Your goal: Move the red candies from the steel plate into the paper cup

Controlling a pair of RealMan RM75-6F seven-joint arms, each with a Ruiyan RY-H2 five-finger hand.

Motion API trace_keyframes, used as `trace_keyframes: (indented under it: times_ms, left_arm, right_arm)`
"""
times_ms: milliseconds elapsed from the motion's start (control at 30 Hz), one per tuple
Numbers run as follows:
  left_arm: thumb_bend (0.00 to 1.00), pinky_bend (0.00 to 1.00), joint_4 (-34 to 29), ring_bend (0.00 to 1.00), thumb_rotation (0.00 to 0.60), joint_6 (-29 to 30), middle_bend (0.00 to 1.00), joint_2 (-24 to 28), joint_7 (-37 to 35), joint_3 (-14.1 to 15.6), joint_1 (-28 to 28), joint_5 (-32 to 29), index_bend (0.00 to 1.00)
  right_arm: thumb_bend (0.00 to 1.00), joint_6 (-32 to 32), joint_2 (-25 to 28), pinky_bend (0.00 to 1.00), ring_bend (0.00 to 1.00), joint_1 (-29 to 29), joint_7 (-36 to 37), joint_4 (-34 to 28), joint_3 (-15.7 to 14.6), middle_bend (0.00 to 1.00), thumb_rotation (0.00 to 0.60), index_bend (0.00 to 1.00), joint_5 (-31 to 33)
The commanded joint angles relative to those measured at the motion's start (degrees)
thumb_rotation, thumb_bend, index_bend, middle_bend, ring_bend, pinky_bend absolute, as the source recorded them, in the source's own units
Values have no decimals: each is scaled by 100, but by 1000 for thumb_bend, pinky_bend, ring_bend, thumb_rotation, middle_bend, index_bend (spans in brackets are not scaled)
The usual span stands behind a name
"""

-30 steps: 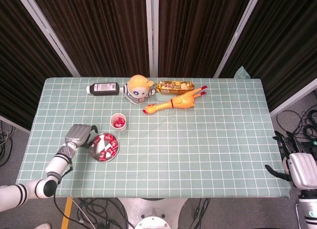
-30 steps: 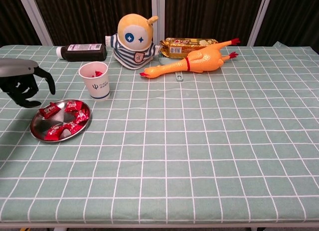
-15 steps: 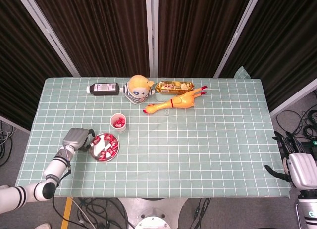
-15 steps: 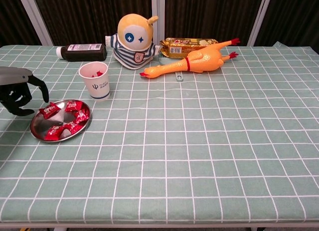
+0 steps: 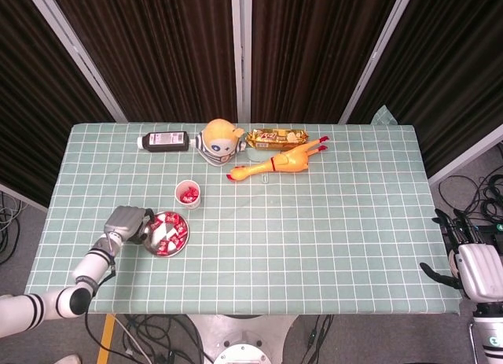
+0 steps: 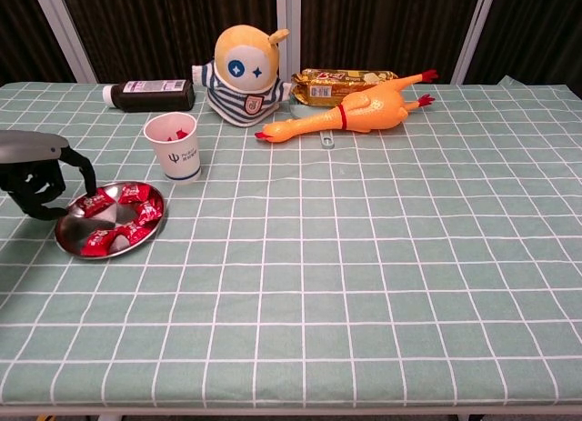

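Observation:
The steel plate (image 5: 166, 255) (image 6: 62, 232) lies near the table's front left and holds several red candies (image 5: 170, 230) (image 6: 138, 212). Just behind it stands the white paper cup (image 5: 188, 195) (image 6: 175, 153), with red candies showing inside. My left hand (image 5: 130, 222) (image 6: 36, 171) hovers at the plate's left rim, fingers curled downward and thumb reaching toward the leftmost candy (image 6: 89, 203); nothing shows in its grip. My right hand (image 5: 470, 266) hangs off the table's front right corner with fingers spread and empty; the chest view does not show it.
Along the back stand a dark bottle (image 5: 163, 141) (image 6: 150, 95), a yellow plush doll (image 5: 218, 141) (image 6: 244, 75), a snack packet (image 5: 277, 137) (image 6: 344, 80) and a rubber chicken (image 5: 277, 162) (image 6: 350, 112). The checked green cloth (image 5: 330, 230) covers the table.
My left hand has dropped lower and shifted right, from beside the plate to its left rim, a fingertip now over the edge candy. Right hand unchanged.

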Motion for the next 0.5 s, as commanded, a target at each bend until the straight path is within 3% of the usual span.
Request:
trace_keyframes:
  times_ms: [33,333,500]
  left_arm:
    - [380,982,-30,817,600,-34,883,-6,-29,-5,-34,74,408]
    - [377,982,-99,817,600,78,883,-72,-80,-61,-85,250,412]
    - [315,982,86,816,600,356,884,-265,-46,-87,-37,386,426]
  right_arm:
    - [79,0,-3,188,10,0,4,3,-1,209,600,41,-1]
    - [79,5,7,188,10,-13,20,17,0,209,600,41,24]
    - [80,-6,5,188,10,-8,40,29,9,209,600,41,40]
